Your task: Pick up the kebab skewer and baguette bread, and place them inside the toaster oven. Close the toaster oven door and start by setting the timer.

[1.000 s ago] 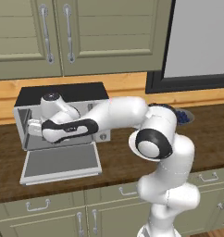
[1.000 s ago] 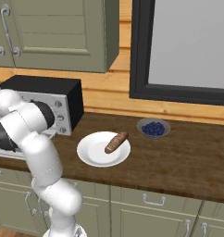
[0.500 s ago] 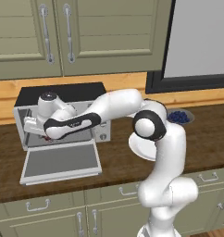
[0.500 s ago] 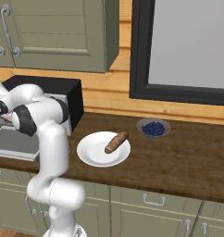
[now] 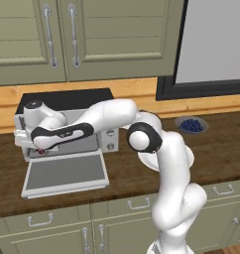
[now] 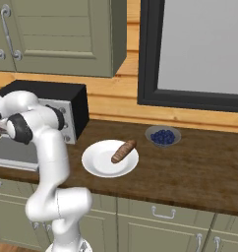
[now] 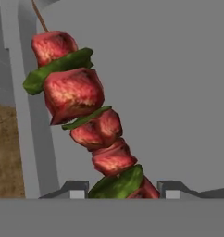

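Kebab skewer (image 7: 86, 115) lower end sitting hidden between finger tips; arm blocking toaster oven (image 5: 67, 101) cavity.

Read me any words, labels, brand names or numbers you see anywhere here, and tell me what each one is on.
None can be read. The toaster oven and its knobs carry no legible marks; any there are too small to tell. The plate, bowl and cabinets are plain.

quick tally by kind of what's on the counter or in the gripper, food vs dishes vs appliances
food: 3 - kebab skewer between the gripper fingertips, baguette bread, blueberries
dishes: 2 - white plate, bowl
appliances: 1 - toaster oven, its door down
total: 6
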Available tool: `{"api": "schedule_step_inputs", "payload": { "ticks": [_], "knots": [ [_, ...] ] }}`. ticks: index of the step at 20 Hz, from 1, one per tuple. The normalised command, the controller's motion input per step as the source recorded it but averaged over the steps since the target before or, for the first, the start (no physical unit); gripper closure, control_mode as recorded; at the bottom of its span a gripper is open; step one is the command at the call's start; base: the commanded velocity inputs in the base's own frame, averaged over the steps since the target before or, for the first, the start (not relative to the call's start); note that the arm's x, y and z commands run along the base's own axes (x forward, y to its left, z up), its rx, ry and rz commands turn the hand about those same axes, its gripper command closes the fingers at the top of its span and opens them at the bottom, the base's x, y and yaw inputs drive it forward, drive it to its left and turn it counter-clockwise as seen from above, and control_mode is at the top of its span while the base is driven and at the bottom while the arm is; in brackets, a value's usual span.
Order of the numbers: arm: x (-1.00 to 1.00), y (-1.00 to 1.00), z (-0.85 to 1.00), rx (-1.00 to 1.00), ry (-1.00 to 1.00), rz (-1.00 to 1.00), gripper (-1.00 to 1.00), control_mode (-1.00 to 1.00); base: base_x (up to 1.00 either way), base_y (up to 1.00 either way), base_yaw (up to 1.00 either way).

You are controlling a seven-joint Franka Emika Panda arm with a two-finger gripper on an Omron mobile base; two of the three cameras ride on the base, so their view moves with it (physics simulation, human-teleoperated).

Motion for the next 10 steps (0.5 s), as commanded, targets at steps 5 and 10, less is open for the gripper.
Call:
{"api": "schedule_step_inputs", "payload": {
  "ticks": [5,10],
  "knots": [
    [-0.02,-0.25,-0.18,0.00,0.00,0.00,1.00,-1.00,0.00,0.00,0.00],
    [-0.03,-0.45,-0.07,0.00,0.00,0.00,1.00,-1.00,0.00,0.00,0.00]
  ]
}}
